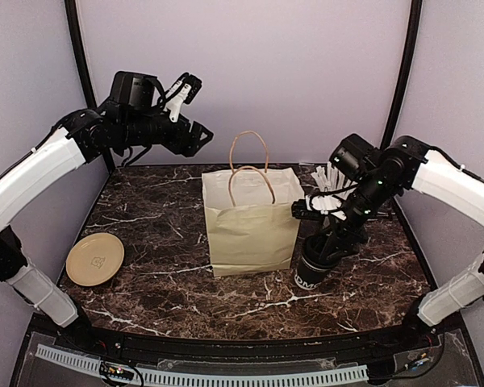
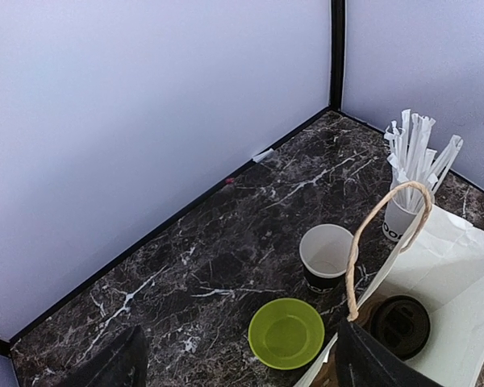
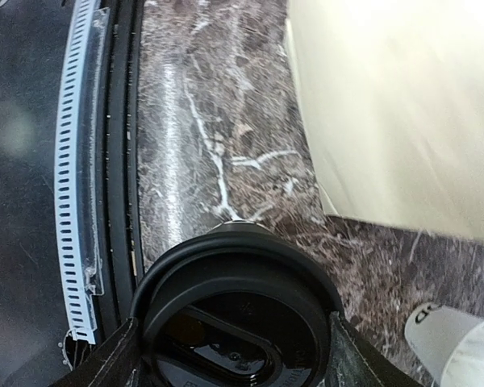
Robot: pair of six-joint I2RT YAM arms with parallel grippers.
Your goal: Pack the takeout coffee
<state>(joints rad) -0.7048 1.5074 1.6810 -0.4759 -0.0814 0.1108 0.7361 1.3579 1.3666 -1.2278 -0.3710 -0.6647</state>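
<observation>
Three coffee cups: the right gripper (image 3: 234, 356) is pinching a lidded cup (image 3: 238, 298) beside the one bag (image 1: 250, 234); a second lidded cup (image 2: 399, 324) is sitting inside — half hidden; an open cup (image 2: 327, 254), seemingly empty, is standing behind. The left gripper (image 1: 198, 139) is hanging, jaws spread.

Left arm (image 1: 32, 173), right arm (image 1: 456, 187): white shells, blk joints, cables, jaws.

Tan plate (image 1: 94, 259) sits by the table's (image 1: 161, 234) left edge, while a lime-green bowl (image 2: 286, 332) and a straw-filled white cup (image 2: 399, 219) sit near the far edge.
</observation>
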